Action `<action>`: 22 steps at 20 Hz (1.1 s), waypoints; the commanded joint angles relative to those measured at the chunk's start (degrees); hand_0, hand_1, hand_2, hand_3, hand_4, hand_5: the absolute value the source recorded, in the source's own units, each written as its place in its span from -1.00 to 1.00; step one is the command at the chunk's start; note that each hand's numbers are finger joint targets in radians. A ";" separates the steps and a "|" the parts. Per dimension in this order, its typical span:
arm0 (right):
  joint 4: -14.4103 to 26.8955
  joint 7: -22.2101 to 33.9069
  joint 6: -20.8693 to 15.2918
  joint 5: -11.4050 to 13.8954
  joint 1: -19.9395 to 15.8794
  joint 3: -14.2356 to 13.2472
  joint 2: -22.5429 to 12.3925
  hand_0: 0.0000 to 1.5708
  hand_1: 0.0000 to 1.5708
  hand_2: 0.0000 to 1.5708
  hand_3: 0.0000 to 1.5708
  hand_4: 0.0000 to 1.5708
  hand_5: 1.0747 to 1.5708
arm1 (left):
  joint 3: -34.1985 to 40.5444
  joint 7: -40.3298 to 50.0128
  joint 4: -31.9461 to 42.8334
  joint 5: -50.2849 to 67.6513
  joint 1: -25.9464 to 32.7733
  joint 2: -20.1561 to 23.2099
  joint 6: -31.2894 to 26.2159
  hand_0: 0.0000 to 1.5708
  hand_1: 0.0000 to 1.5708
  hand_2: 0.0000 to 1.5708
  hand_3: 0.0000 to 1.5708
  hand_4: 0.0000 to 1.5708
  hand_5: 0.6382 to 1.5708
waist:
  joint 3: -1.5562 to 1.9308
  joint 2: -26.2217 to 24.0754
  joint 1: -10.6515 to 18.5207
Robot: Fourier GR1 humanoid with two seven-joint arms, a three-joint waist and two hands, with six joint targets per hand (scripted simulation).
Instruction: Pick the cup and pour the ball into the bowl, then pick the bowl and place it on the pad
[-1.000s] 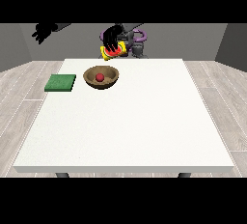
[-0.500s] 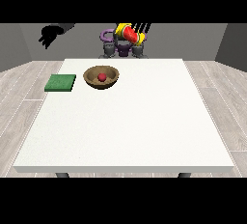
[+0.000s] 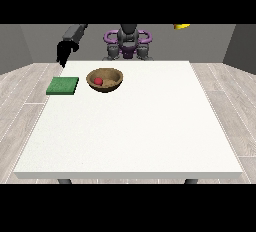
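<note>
Front view, the only one I have. The ball (image 3: pixel 98 81) already lies red inside the bowl (image 3: pixel 111 73), a little toward nine o'clock of its middle, so I judge the pour finished and the second step in hand: take the bowl and set it on the pad (image 3: pixel 63 85).

The bowl stands upright on the table (image 3: pixel 135 126), mouth up, near the far edge. It is round, so I read no long axis in it; its axis of symmetry runs straight up. The green pad lies flat just beside the bowl at its nine o'clock, apart from it, its longer side running roughly from nine to three.

My hand at the view's left (image 3: pixel 65 51) hangs above the table's far corner, at about twelve o'clock from the pad and well apart from the bowl. Its fingers point down; whether they are spread or curled I cannot tell. They hold nothing.

At the view's top right a yellow thing (image 3: pixel 182 26) shows at the frame's edge; I cannot tell what it is, and my other hand is out of sight.

Next, I judge, I must come down toward the bowl's rim, close over its wall, lift level so the ball stays in, and carry it toward nine o'clock
</note>
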 commanded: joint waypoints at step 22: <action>27.03 -22.52 -1.29 2.13 -13.25 -0.18 4.15 -1.00 -1.00 -1.00 -1.00 -0.35 0.93 | 17.39 1.01 -8.38 26.00 4.82 20.31 -21.81 -1.00 -1.00 -1.00 -1.00 0.30 0.92 | 0.48 13.79 1.39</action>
